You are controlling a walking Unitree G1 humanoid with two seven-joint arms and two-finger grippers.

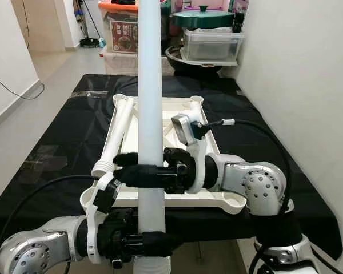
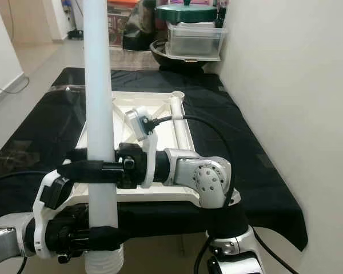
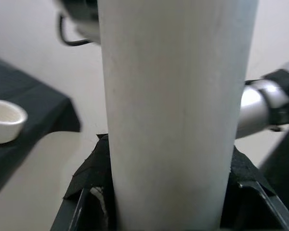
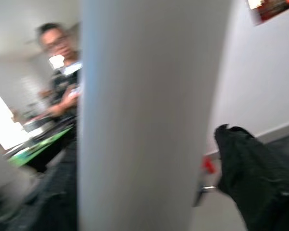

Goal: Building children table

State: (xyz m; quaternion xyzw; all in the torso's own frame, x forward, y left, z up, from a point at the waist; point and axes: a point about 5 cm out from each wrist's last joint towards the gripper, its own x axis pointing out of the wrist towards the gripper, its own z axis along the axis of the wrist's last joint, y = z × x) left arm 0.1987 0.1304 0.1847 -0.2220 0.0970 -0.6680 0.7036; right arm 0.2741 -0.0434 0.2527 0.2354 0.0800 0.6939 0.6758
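Observation:
A long white table leg (image 1: 150, 85) stands upright in front of me, threaded end (image 2: 104, 261) down. My left gripper (image 1: 151, 244) is shut on it near the bottom, and my right gripper (image 1: 138, 174) is open around it a little higher. Behind it the white tabletop (image 1: 208, 197) lies upside down on the black-covered surface (image 1: 263, 142). One leg (image 1: 115, 134) lies across the tabletop's left side. Corner sockets (image 1: 196, 99) show at the far end. Both wrist views show the leg (image 3: 173, 110) close up between black fingers (image 4: 245, 159).
Stacked storage boxes (image 1: 211, 43) and a green-lidded pot (image 1: 203, 18) stand beyond the far end. A white wall (image 1: 297, 68) runs along the right. Open floor (image 1: 40, 103) lies to the left, with a cable (image 1: 17, 91). A blurred person (image 4: 58, 62) appears in the right wrist view.

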